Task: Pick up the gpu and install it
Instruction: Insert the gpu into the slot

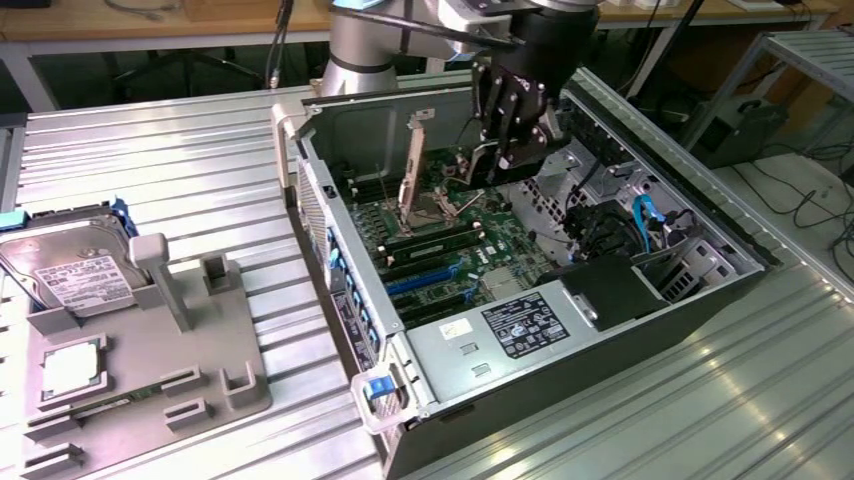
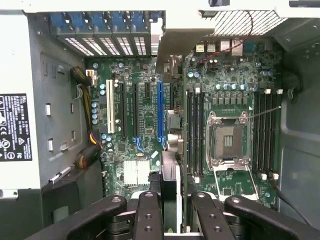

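Wrist view: jaws clamped on the gpu [image 2: 170, 182] (edge-on) near the blue slot [image 2: 160, 112]; I'd keep it square and press evenly.

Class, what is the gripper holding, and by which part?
The graphics card, clamped in the gripper by its edge farthest from the motherboard.

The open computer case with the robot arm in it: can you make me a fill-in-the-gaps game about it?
1. The gripper is shut on the thin black gpu card, which hangs ____ the open black computer case.
2. The silver boxy hard drive with a white label lies ____ the case.
3. The green motherboard carries black slots, a white slot and a ____ slot.
Missing words: inside; outside; blue.
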Controlling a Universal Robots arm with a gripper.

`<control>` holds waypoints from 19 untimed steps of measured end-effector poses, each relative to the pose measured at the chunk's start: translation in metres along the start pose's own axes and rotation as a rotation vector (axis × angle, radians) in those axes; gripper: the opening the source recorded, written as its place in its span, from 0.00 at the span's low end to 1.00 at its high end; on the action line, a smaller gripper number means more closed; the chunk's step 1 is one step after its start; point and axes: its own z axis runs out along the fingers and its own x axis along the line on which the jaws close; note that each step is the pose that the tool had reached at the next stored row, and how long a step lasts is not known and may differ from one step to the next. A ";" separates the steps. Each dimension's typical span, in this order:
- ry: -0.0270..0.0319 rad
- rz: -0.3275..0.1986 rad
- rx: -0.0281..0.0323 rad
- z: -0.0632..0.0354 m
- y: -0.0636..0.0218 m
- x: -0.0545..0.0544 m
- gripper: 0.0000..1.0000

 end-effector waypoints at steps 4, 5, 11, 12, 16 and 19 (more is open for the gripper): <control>0.0000 0.000 0.0000 0.0086 0.0076 0.000 0.28; -0.0002 0.000 -0.0001 0.0118 0.0076 0.002 0.28; -0.0013 0.000 -0.0001 0.0239 0.0120 0.008 0.28; -0.0014 0.000 0.0000 0.0260 0.0128 0.009 0.28; -0.0014 0.000 -0.0001 0.0354 0.0132 0.009 0.28; -0.0014 0.000 -0.0001 0.0411 0.0132 0.009 0.28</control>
